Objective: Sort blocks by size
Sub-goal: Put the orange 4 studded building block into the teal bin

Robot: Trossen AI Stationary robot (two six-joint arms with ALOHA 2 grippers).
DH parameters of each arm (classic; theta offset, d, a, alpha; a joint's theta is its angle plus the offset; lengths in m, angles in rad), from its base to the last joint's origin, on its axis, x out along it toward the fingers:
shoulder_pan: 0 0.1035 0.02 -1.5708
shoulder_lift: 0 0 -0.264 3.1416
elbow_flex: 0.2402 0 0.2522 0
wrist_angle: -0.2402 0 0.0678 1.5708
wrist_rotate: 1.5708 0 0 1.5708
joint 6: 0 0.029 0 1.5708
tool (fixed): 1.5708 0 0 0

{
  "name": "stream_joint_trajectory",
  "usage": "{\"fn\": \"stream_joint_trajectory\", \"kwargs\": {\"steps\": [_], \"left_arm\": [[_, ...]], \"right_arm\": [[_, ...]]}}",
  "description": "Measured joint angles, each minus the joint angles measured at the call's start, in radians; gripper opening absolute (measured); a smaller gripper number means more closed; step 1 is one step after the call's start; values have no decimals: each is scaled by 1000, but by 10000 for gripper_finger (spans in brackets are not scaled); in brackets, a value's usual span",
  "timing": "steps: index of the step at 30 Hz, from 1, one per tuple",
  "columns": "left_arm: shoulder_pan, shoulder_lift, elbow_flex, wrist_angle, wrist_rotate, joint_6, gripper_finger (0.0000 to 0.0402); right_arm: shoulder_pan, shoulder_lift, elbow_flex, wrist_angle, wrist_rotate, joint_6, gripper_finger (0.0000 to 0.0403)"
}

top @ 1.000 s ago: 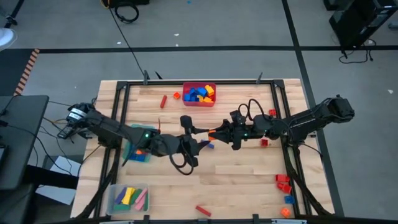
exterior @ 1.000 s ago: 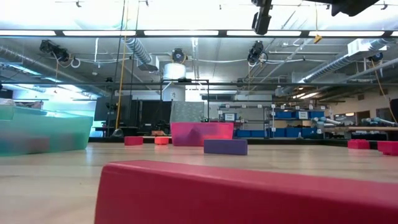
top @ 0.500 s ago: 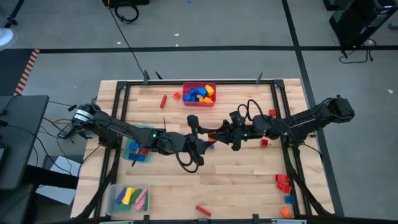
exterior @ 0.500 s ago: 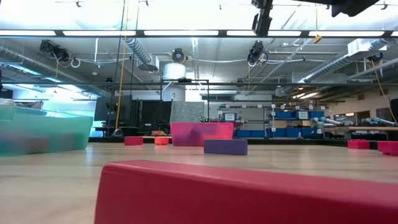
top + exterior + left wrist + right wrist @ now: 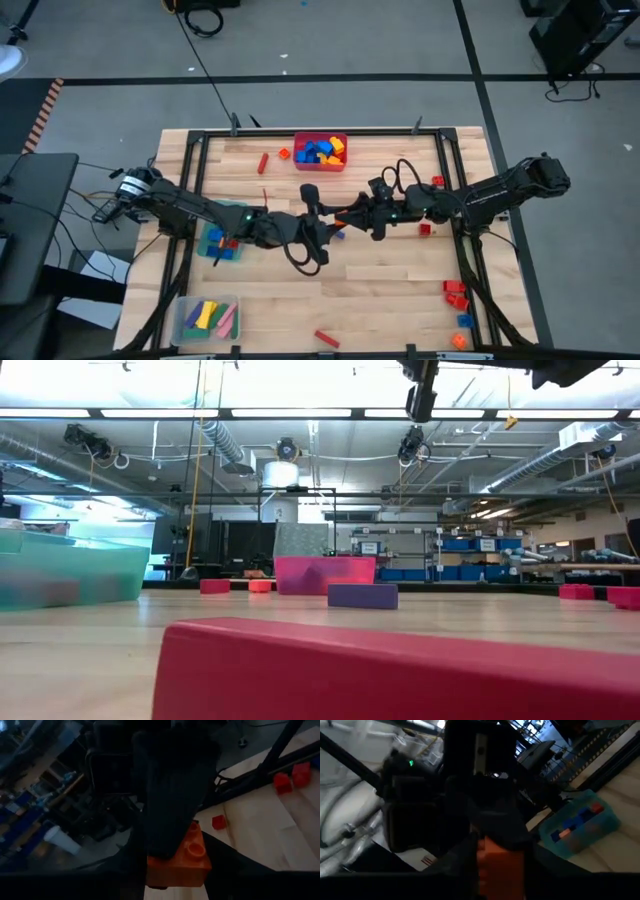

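An orange block [image 5: 343,212] hangs above the middle of the table between my two grippers, which meet tip to tip. My left gripper [image 5: 328,218] comes from the table's left and my right gripper [image 5: 350,213] from its right. Both point about level and both have fingers on the block. The left wrist view shows the block's studded top [image 5: 192,847]. The right wrist view shows the block [image 5: 499,859] with my left arm behind it. A blue block [image 5: 336,235] lies on the table under them. My left gripper has the orange block's near end [image 5: 175,872] between its two fingers, coming level from the table's left. The block is lifted clear of the table, studs up. My right gripper has the block's other end [image 5: 492,851] between its dark fingers, coming level from the table's right; one finger [image 5: 170,810] lies over the studded top. In the dark I cannot tell if the fingers press it.
A red bin [image 5: 320,139] of blocks stands at the far edge, a teal bin [image 5: 210,250] at the left and a clear bin [image 5: 183,318] at the near left. Loose blocks lie at the near right [image 5: 455,292], the near edge [image 5: 327,339] and the far left [image 5: 263,162].
My left gripper has moved toward the table's right, up to the orange block at my right gripper's tip, and has then kept still. My right gripper and the block have stayed in place.
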Motion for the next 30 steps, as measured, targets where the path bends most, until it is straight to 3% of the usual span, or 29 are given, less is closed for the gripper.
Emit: {"fn": "stream_joint_trajectory", "kwargs": {"steps": [5, 11, 15, 21, 30], "left_arm": [[-1, 2, 0, -10, -17, -7, 155], [-1, 2, 0, -48, -93, -29, 159], [-1, -1, 0, -166, -101, -192, 160], [-2, -1, 0, -401, -41, -608, 161], [26, -8, 0, -542, 111, -1058, 162]], "right_arm": [[-16, 0, 2, -54, 4, -7, 226], [-35, -1, 2, -106, 5, 5, 283], [-56, -1, 1, -134, -13, 13, 293], [-96, -38, 1, -175, -71, 11, 287], [-142, -82, 1, -573, -69, -7, 275]]}}
